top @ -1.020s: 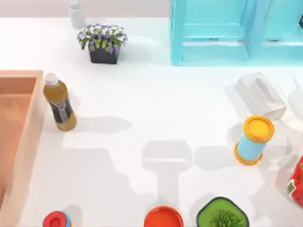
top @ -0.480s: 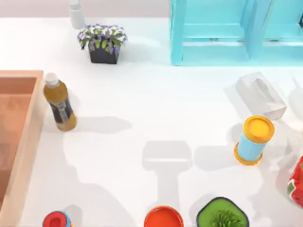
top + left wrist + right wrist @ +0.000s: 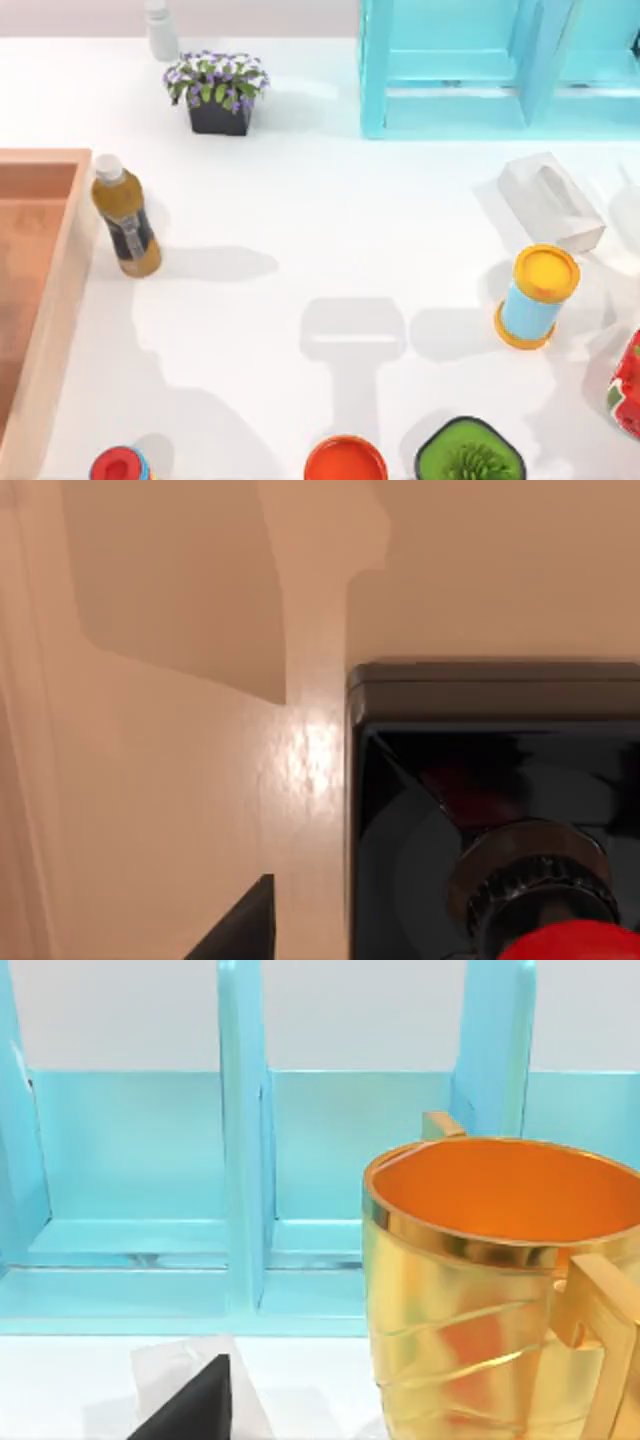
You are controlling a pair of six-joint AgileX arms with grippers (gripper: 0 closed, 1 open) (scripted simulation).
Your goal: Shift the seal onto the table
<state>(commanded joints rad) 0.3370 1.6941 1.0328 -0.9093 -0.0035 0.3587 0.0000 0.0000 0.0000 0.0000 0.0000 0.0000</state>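
Near, at my left wrist: the seal (image 3: pixel 495 810), a black square block with a metal collar and the edge of a red knob, stands on the orange-brown floor of the wooden tray (image 3: pixel 170 780). A dark fingertip (image 3: pixel 235 930) of my left gripper shows beside it, apart from the block; I cannot tell whether the fingers stand apart or together.

Near, at my right wrist: a gold cup (image 3: pixel 500 1290) with an orange inside, upright above the table (image 3: pixel 60 1380); one dark fingertip (image 3: pixel 190 1405) of my right gripper; finger spacing cannot be told here either.

Top view, near edge: red-capped blue can (image 3: pixel 120 466), orange round lid (image 3: pixel 346 460), green round item (image 3: pixel 470 458).

Middle: tray rim (image 3: pixel 62 300) at the table's left; amber bottle (image 3: pixel 126 228) just beside it; blue can with yellow lid (image 3: pixel 537 295) at the right; white tissue box (image 3: pixel 552 202) behind it; red item (image 3: pixel 628 385) at the right edge.

Far: potted flowers (image 3: pixel 217 90), white bottle (image 3: pixel 160 28), light-blue shelf unit (image 3: pixel 480 65).
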